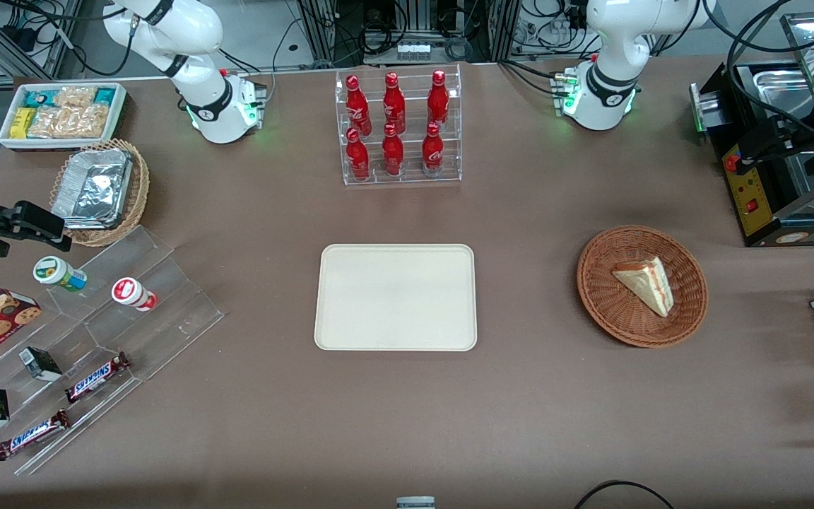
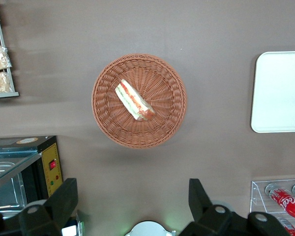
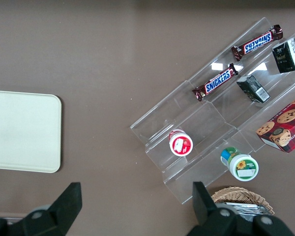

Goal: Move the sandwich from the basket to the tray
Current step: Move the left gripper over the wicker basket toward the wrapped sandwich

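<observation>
Bare brown desk [image 1: 393, 424] fills the strip nearest the front camera; farther back at mid-desk lies the tray [image 1: 396, 297], flat, cream and with nothing on it. Toward my working arm's end of the desk sits the basket [image 1: 641, 285], and the sandwich [image 1: 646, 283] rests in it, lying on the weave with its filling edge showing. My hand [image 2: 132, 209] hangs high over the desk with its fingers spread wide and gripping nothing; seen from my wrist, the basket [image 2: 139, 101] and sandwich [image 2: 134, 100] lie well below and apart from the fingertips. By my judgement nothing of the task is done yet: the reach down, the grasp, the carry and the release on the tray are all left. Open desk separates basket and tray, so the carry path looks free. Edges to mind: the basket's low rim around the sandwich, the black oven [image 1: 781, 155] just beside the basket, the bottle rack [image 1: 398, 127] farther back than the tray, and the tray's low raised rim.
</observation>
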Controlling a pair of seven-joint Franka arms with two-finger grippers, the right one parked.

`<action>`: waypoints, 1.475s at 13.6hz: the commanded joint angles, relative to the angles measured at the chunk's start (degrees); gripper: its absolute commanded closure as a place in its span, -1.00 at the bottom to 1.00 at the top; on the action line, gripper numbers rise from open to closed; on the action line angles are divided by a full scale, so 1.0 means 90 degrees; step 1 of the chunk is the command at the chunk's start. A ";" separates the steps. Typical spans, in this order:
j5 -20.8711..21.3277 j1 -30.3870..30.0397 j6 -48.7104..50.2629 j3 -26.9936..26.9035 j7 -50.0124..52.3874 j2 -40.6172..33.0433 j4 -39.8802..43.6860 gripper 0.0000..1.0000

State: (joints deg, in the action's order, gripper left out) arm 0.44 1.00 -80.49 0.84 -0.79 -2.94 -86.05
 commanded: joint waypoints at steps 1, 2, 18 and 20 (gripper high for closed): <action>0.0117 -0.0072 0.0115 0.0053 -0.0185 -0.0045 0.0040 -1.00; 0.0127 -0.0082 0.0115 0.0043 -0.0176 -0.0016 0.0030 -1.00; 0.0215 -0.0219 -0.3183 -0.0006 0.4314 0.1088 -0.2478 -1.00; 0.0293 -0.0228 -0.3846 -0.0006 0.4695 0.1069 -0.3024 -1.00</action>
State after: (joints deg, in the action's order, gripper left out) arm 1.64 -0.93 -110.47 0.63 37.78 8.82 -108.08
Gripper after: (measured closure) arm 0.000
